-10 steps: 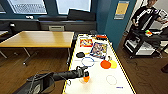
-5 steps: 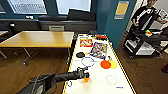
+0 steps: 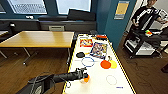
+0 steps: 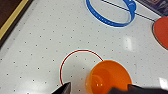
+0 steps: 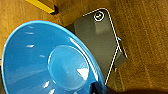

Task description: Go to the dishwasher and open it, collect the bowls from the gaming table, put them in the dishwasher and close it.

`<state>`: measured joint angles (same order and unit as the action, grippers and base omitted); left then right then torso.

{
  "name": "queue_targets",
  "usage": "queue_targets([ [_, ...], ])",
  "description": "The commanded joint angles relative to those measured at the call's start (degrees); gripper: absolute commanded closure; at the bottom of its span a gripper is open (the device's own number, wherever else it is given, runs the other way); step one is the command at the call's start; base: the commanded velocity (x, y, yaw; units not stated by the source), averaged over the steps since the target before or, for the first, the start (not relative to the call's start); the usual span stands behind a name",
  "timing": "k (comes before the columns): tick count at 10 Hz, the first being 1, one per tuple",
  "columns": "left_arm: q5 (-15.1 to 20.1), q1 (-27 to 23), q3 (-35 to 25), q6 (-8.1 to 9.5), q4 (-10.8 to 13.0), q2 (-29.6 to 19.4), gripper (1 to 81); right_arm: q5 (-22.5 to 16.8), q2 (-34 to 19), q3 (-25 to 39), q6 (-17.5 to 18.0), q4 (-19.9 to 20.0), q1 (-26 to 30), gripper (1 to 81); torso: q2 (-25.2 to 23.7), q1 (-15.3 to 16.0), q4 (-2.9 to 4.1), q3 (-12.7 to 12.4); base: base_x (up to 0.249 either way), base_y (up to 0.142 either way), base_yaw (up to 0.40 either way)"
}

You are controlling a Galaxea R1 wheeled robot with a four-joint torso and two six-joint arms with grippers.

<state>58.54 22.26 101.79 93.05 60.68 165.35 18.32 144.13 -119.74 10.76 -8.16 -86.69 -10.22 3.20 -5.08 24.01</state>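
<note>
Low on the gaming table (image 3: 100, 85), centre frame, the left gripper (image 4: 98, 88) straddles an orange bowl (image 4: 109, 78) with spread jaws; squeezing squarely across the rim should prevent slipping.

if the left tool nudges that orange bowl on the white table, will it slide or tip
Probably slide: the orange bowl sits upright on the gaming table, whose white top looks smooth and glossy. It looks like thin plastic, so likely light and easily shoved by the left tool. A push high on its rim might tip it, since the walls seem to taper toward a smaller base.
</note>
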Motion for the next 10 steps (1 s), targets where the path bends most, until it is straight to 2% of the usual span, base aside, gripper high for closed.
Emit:
queue_targets([
  [1, 2.72, -8.76, -1.68, 0.11, 2.24, 0.86, 1.0, -2.77, -2.07, 0.57, 0.05, -1.25, 1.20, 81.1, 0.00, 0.00, 0.00, 0.00, 0.000, 0.000, 0.000],
  [10, 2.72, -7.36, -1.42, 0.29, 2.42, 1.74, 1.0, -2.68, -1.80, 0.39, 0.05, -1.08, 1.20, 81.1, 0.00, 0.00, 0.00, 0.02, 0.000, 0.000, 0.000],
])
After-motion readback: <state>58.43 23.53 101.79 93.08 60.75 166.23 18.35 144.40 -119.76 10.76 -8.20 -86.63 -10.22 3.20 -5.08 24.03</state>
